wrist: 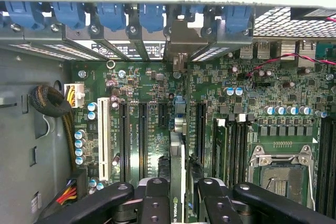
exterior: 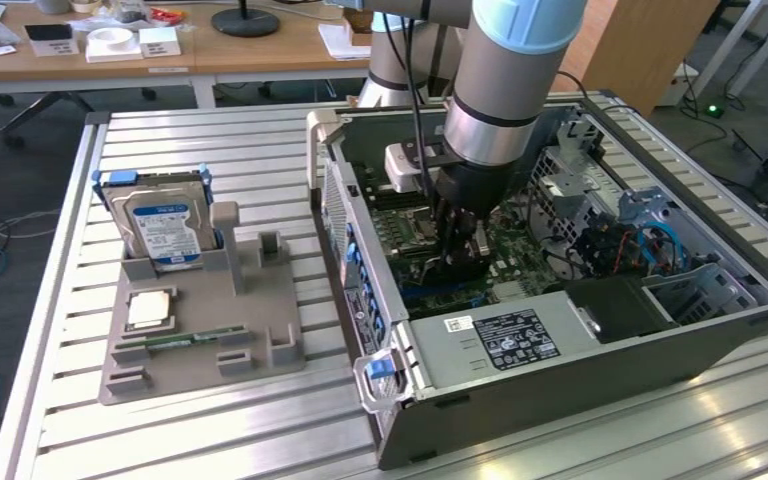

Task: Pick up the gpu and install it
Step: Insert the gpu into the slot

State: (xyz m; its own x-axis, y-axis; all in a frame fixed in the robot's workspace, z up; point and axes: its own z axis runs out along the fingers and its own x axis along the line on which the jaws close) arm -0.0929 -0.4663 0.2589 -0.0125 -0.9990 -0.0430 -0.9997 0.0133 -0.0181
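We see the gpu (wrist: pixel 177 148) edge-on, a slim dark strip standing straight between the fingers (wrist: pixel 156 198) of the claw (wrist: pixel 178 182), which is closed on it. Its long axis runs away from the claw toward the blue clips (wrist: pixel 152 17) on the case wall, in line with the black slots (wrist: pixel 143 140) just beside it on the motherboard (wrist: pixel 236 77) — so, we judge, the card is squared to its seat.

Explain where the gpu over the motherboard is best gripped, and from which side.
Grip the gpu along its upper long edge, pinching its two flat faces, coming straight down from above. It stands on edge among the slots of the motherboard, so only that top edge is free; the case walls would likely block a sideways approach.
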